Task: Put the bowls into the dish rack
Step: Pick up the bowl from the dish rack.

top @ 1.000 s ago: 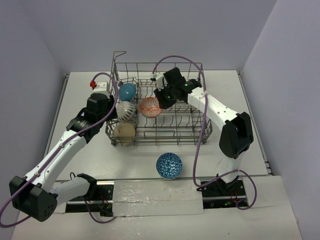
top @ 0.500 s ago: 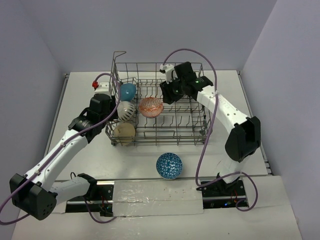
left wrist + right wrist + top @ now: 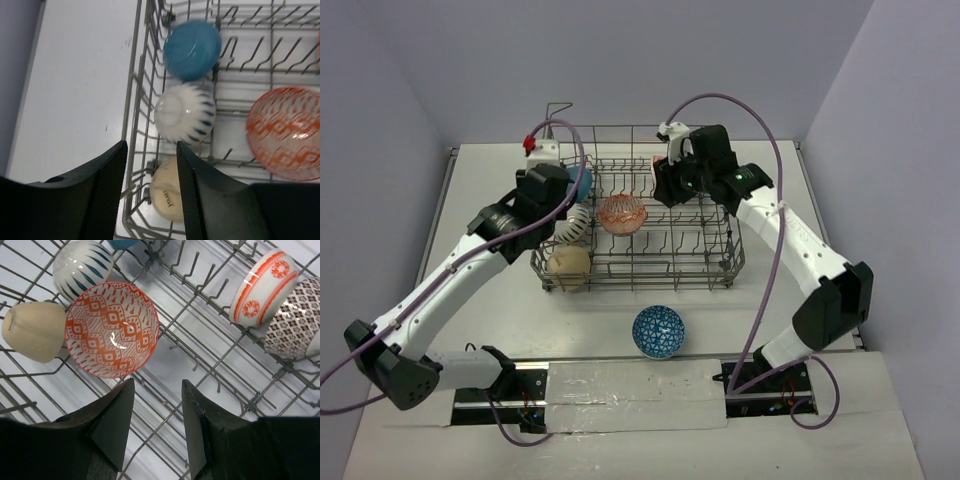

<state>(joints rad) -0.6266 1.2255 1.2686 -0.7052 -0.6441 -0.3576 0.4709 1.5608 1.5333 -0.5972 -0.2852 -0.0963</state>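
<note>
Hovering over the left edge of the dish rack (image 3: 670, 240), the left gripper (image 3: 151, 150) holds its jaws apart above 3 racked bowls: blue bowl (image 3: 192, 50), striped bowl (image 3: 185, 112), cream bowl (image 3: 167, 195). Mid-rack, the red-patterned bowl (image 3: 112, 330) sits under the right gripper (image 3: 157, 385), jaws likewise apart. 2 more, an orange-dotted bowl (image 3: 262, 286) and a brown-patterned bowl (image 3: 295, 320), stand far right. A blue-patterned bowl (image 3: 658, 331) lies on the surface (image 3: 600, 320) near of the rack.

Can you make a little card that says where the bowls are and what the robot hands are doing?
Rack: dish rack, middle of the table
In rack: teal bowl, striped bowl, cream bowl, orange bowl, red-banded bowl, brown bowl
Left out: blue patterned bowl, on table in front of rack
Left gripper: open, empty
Right gripper: open, empty
</note>
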